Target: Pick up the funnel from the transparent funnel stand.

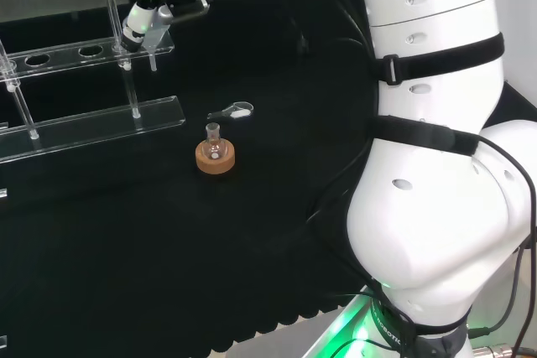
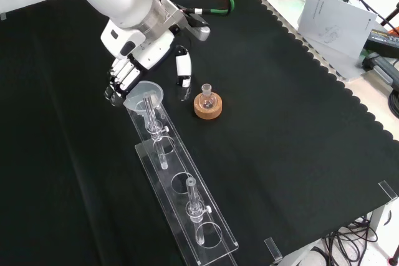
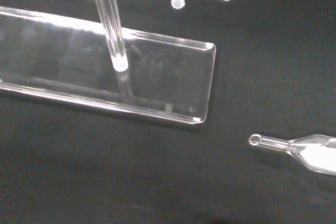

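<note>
Reaching for the funnel [image 2: 144, 93], the hand [image 2: 124, 74] sits at the stand's [image 2: 187, 207] far end in the front view, fingers curled beside the funnel's rim, seemingly not yet gripping. The funnel sits in the stand's end hole. Next: pinch, then lift straight up.

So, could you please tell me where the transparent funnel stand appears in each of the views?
Head view: the funnel stand runs along the left side, ending left of the cork ring.
Front view: the stand runs diagonally from centre to the bottom edge, below and left of the cork ring.
Wrist view: the end of its base plate lies close up.
Shared landmark, head and front views: the cork ring.
</note>
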Robot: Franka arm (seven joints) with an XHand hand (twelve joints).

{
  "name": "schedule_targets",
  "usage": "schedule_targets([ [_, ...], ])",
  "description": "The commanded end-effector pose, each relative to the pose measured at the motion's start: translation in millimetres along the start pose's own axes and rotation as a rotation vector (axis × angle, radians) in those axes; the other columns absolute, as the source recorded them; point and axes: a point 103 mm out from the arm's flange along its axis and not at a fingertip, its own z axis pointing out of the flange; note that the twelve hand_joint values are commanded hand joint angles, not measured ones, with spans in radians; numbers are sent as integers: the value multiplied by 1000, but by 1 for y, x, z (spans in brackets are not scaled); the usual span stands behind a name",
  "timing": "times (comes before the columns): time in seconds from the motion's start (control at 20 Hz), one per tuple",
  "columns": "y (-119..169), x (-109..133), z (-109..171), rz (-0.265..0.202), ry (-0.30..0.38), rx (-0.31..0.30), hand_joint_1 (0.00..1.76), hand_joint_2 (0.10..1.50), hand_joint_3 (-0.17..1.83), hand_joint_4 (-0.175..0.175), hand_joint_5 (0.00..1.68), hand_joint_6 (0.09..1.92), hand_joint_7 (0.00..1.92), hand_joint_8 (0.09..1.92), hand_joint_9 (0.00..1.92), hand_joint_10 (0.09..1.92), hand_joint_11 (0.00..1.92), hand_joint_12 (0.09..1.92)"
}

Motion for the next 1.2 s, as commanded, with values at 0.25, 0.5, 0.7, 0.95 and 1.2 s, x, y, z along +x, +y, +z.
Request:
schedule_targets([
  [0.25,10,1,0,-10,-20,-6,704,697,306,-44,25,87,26,87,5,855,244,1515],
  [0.5,16,-5,3,12,-9,-6,712,709,320,-43,46,87,58,87,44,879,260,1509],
  [0.7,17,-8,4,-1,-9,3,710,714,328,-42,58,87,68,101,59,881,267,1502],
  [0.95,23,-8,8,8,-18,14,706,699,374,-38,92,87,9,336,104,848,274,1485],
  [1.2,25,-7,13,9,-26,15,704,693,398,-39,144,87,0,536,188,822,270,1481],
])
